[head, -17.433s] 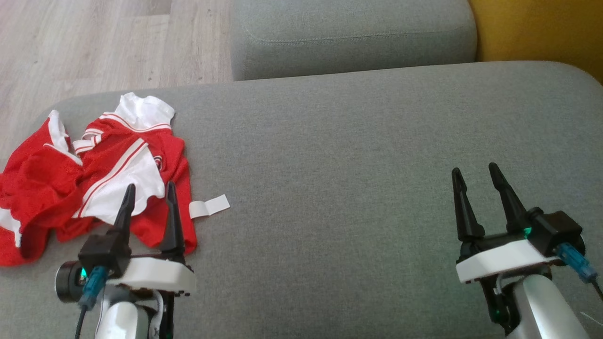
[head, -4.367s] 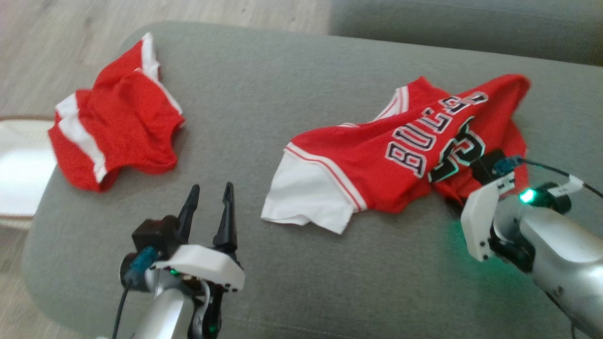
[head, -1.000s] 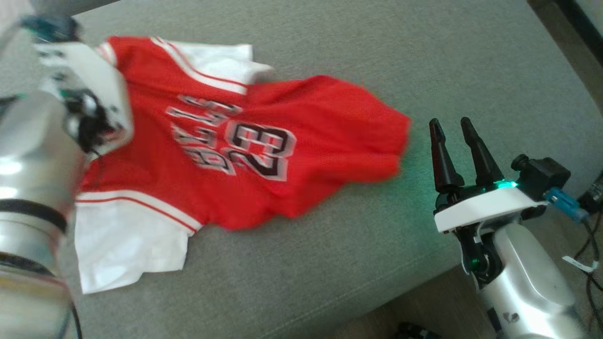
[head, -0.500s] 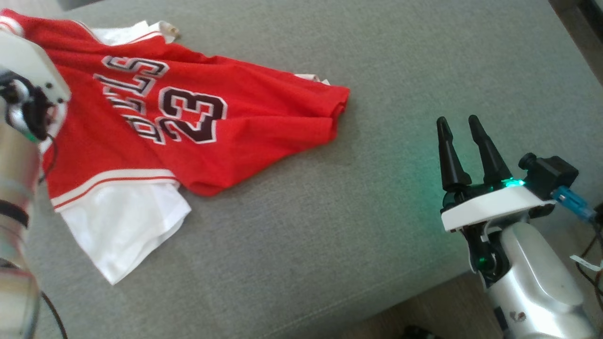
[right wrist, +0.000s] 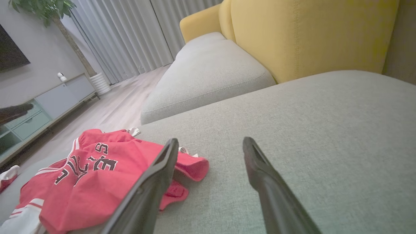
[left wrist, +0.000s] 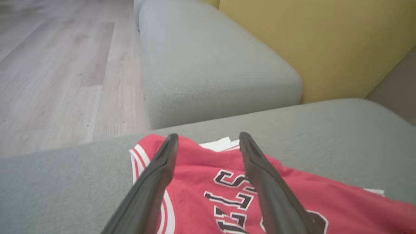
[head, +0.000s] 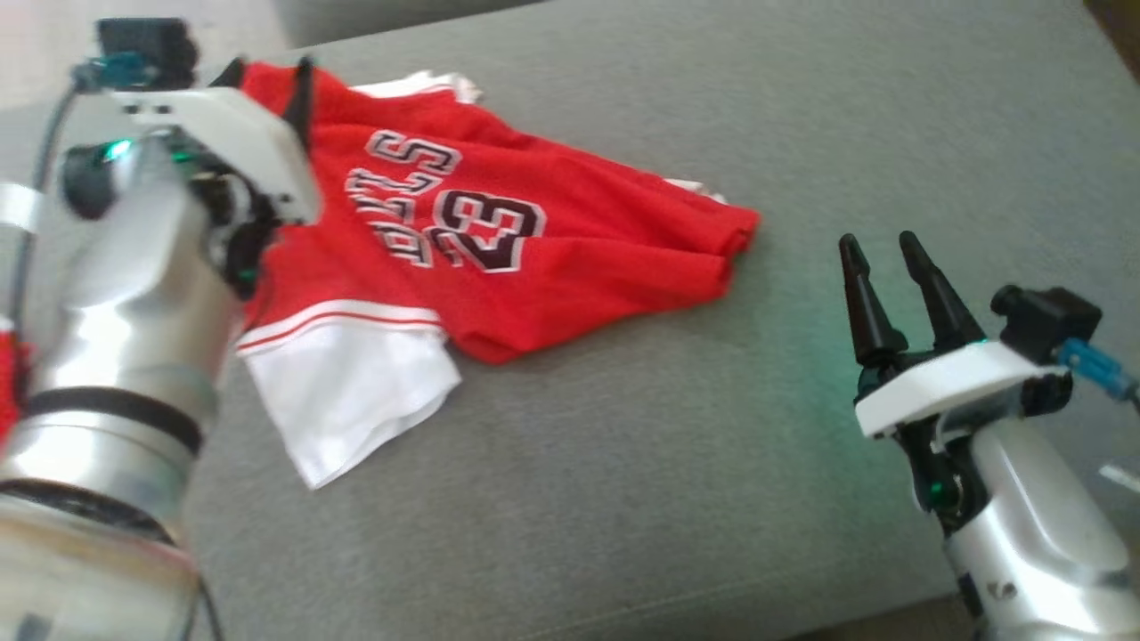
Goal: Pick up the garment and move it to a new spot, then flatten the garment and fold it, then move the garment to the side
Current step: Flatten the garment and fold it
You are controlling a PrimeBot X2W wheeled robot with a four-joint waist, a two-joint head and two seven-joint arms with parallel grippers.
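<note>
A red jersey [head: 534, 258] with white sleeves and "23" on it lies rumpled on the grey sofa cushion [head: 677, 463]. My left gripper [head: 267, 80] hangs open over the jersey's far left shoulder edge, nothing between its fingers. In the left wrist view the left gripper [left wrist: 208, 136] frames the jersey [left wrist: 227, 185] and its white-striped collar edge. My right gripper [head: 877, 242] stands open and empty on the right, a hand's width from the jersey's hem. In the right wrist view, the jersey [right wrist: 94, 182] lies left of the right gripper [right wrist: 210, 141].
A second grey cushion [left wrist: 208, 65] and a yellow backrest [left wrist: 308, 42] lie beyond, with wooden floor [left wrist: 58, 65] to the left. A bit of another red-and-white garment [right wrist: 8, 174] shows at the far left. The cushion's front edge runs below my right arm.
The head camera has shifted, so the jersey sits further right in the picture. My left arm has come into fuller view, fingers open above the jersey's shoulder. The right gripper stays open.
</note>
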